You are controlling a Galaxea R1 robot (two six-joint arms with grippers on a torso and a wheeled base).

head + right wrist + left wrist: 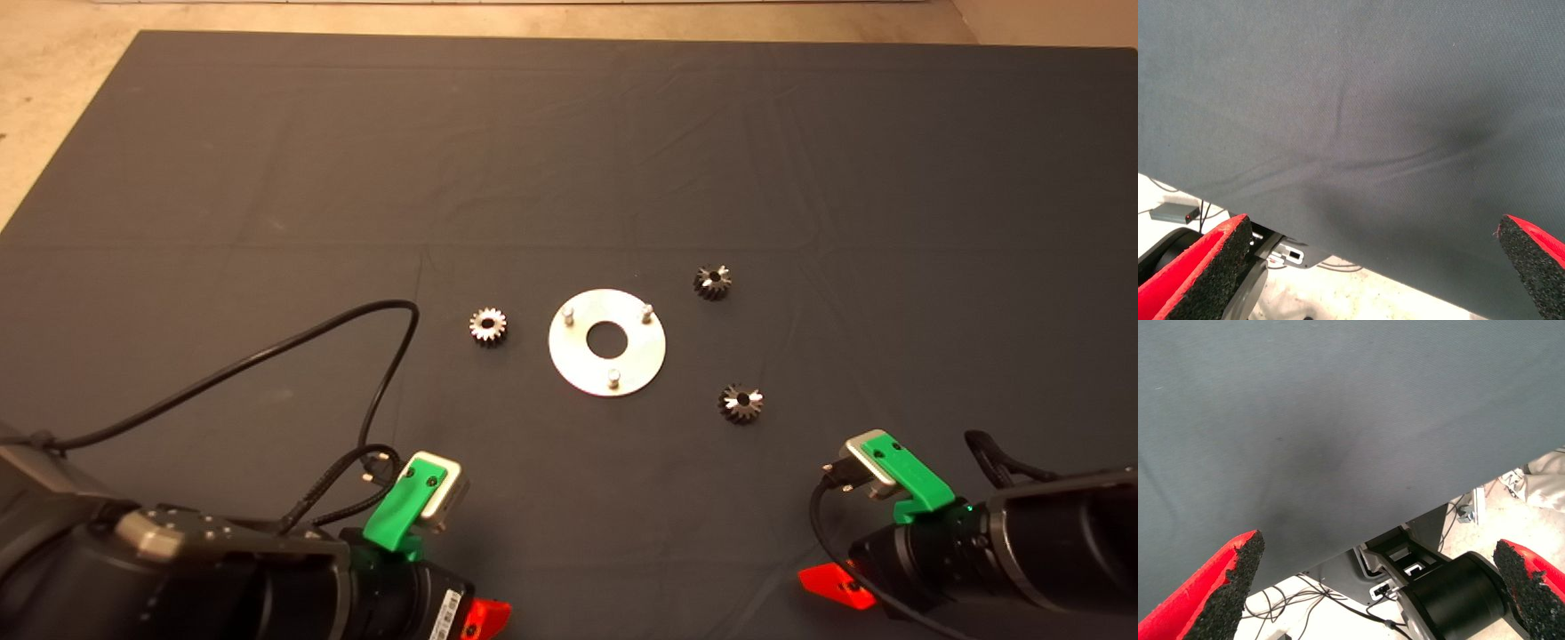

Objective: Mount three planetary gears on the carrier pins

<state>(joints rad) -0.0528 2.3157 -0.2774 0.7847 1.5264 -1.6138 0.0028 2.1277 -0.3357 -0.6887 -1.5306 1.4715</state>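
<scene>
We start at the near left corner of the mat [267, 133], where our left gripper [1381, 587] waits with its fingers [1231, 587] spread wide and nothing between them. Moving right, the first of the planetary gears [488, 325] lies flat near the mat's middle, just beside the disc [607, 366] and apart from it. The disc sits at the centre, all three carrier pins [613, 377] standing bare, so by our reading nothing is installed yet. Past it, a second gear [712, 282] lies toward the far side and a third gear [740, 403] toward the near side, both close to the disc's right rim without touching. At the near right corner our right gripper [1371, 273] is parked, pads [1211, 273] likewise wide apart and empty. We judge these gears to be small, rigid steel, dense for their size, and slick on their shiny faces. We'd pinch one across its toothed rim, where the teeth give bite, keeping the centre hole clear for the pin.
</scene>
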